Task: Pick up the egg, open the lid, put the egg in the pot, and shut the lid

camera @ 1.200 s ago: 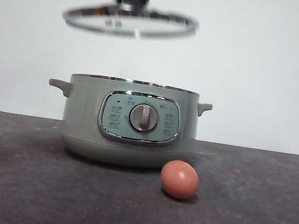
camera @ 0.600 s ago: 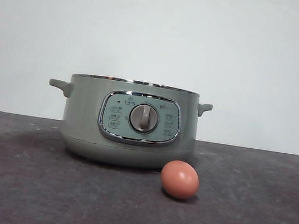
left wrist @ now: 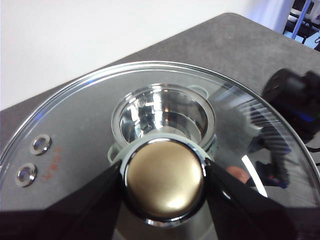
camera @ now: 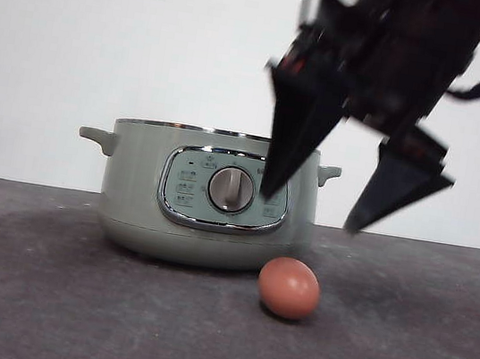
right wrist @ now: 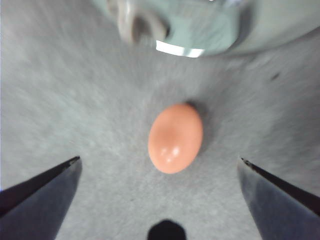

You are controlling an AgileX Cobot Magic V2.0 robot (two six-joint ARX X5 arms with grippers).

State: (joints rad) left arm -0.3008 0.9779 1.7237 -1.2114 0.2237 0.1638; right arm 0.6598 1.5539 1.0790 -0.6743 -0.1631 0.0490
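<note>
Right end effector [camera: 308,209] spread wide above egg [camera: 288,287], beside pot [camera: 206,197]

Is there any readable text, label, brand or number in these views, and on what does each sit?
None can be quoted.
Sage-green round electric pot, front panel: small icons and marks around the silver dial, too small to read.
Clear glass lid: faint reddish marks beside two steel rivets, too blurred to read.
Brown-orange egg: unmarked.
</note>
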